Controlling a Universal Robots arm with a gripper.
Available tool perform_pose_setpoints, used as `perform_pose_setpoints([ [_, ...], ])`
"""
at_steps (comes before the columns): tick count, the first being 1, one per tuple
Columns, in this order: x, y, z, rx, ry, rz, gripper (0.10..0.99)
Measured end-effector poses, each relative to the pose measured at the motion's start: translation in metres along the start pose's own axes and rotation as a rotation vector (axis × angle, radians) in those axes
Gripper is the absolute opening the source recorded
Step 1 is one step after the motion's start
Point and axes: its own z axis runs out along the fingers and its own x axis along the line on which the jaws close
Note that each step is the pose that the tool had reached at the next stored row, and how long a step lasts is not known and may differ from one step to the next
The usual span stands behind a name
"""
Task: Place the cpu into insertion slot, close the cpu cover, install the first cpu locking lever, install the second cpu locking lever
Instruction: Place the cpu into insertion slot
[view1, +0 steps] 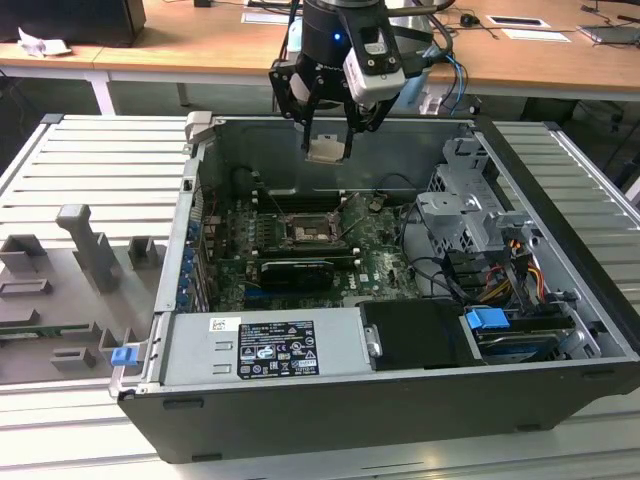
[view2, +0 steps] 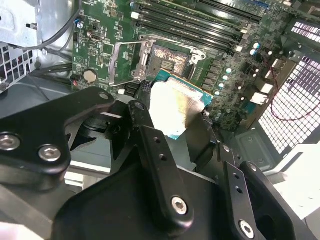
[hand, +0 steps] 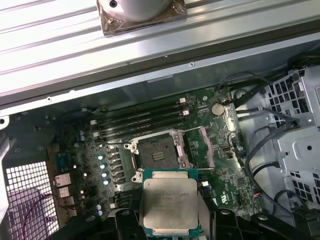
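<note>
The gripper (view1: 327, 146) pinches the cpu (hand: 169, 202) between its fingers, one on either edge. The cpu hangs above the open insertion slot (hand: 159, 152).

An open desktop computer case (view1: 300, 425) is laid on its side on a ribbed metal table (view1: 100, 160), with its green motherboard (view1: 375, 255) exposed. Black memory slots (view1: 300, 200) are seen toward the far wall. A black expansion card (view1: 297, 272) is seated nearer the labelled power supply (view1: 265, 345). A metal drive cage (view1: 465, 200) and coloured cables (view1: 522, 272) are packed at the exterior view's right, near a blue tab (view1: 488, 322). A coin cell (hand: 217, 108) is mounted on the board in the first wrist view. Grey fixtures (view1: 90, 250) are set out at the exterior view's left, and wooden desks (view1: 200, 45) are seen behind.
</note>
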Motion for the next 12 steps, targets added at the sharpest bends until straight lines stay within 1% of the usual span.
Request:
perform_pose_setpoints([
  [10,0.0034,-0.0004,0.0027,-0.001,-0.0038,0.044,0.525],
  [12,0.0034,-0.0006,0.0055,-0.002,-0.0064,0.077,0.525],
])
